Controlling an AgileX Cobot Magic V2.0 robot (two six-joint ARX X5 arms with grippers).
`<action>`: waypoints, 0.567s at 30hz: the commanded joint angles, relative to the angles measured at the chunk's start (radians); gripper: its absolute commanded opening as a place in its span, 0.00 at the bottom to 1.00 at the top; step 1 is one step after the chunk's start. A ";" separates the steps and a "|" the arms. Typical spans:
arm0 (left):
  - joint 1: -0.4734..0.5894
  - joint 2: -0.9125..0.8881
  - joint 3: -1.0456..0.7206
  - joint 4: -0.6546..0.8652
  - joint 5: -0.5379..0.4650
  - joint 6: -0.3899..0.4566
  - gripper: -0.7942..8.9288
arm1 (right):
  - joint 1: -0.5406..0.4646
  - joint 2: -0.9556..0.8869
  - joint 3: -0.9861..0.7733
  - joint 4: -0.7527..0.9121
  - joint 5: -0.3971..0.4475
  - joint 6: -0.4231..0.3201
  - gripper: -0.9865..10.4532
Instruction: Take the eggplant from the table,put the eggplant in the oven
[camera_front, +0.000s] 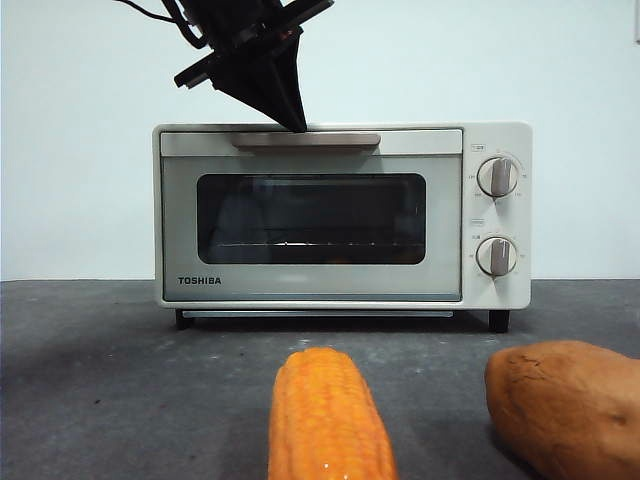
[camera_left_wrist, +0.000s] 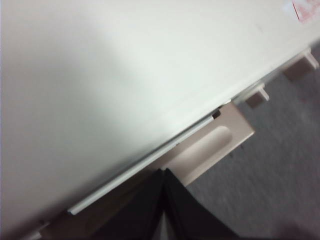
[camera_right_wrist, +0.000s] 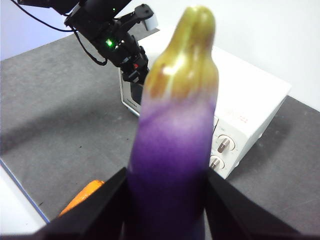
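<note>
**Eggplant aloft, oven door not yet open**

Eggplant (camera_right_wrist: 172, 145) stands gripped between the jaws of the right end effector (camera_right_wrist: 167, 200), stem tip away from the wrist, held high above the desk (camera_front: 120, 380), probably waiting for access. The oven (camera_front: 340, 215) is shut; the left end effector (camera_front: 288, 112), jaws pressed together and empty, has its tip at the bar handle (camera_front: 306, 141), apparently to pull the door down. Corn (camera_front: 325, 415) and sweet potato (camera_front: 565, 400) lie on the dark grey speckled surface before a plain pale wall.

A robot test bench, this, no kitchen; bare white wall (camera_front: 80, 150); grey table (camera_front: 120, 380) (one lone oven (camera_front: 340, 215)).
</note>
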 joint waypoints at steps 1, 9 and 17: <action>-0.033 0.033 0.008 -0.148 0.003 0.040 0.09 | 0.014 0.007 0.014 -0.075 0.005 0.017 0.20; -0.137 0.030 0.066 -0.451 0.004 0.138 0.09 | 0.014 0.008 0.016 -0.058 0.064 0.001 0.20; -0.179 -0.004 0.078 -0.378 0.003 0.121 0.09 | 0.014 0.008 0.016 -0.048 0.127 0.020 0.20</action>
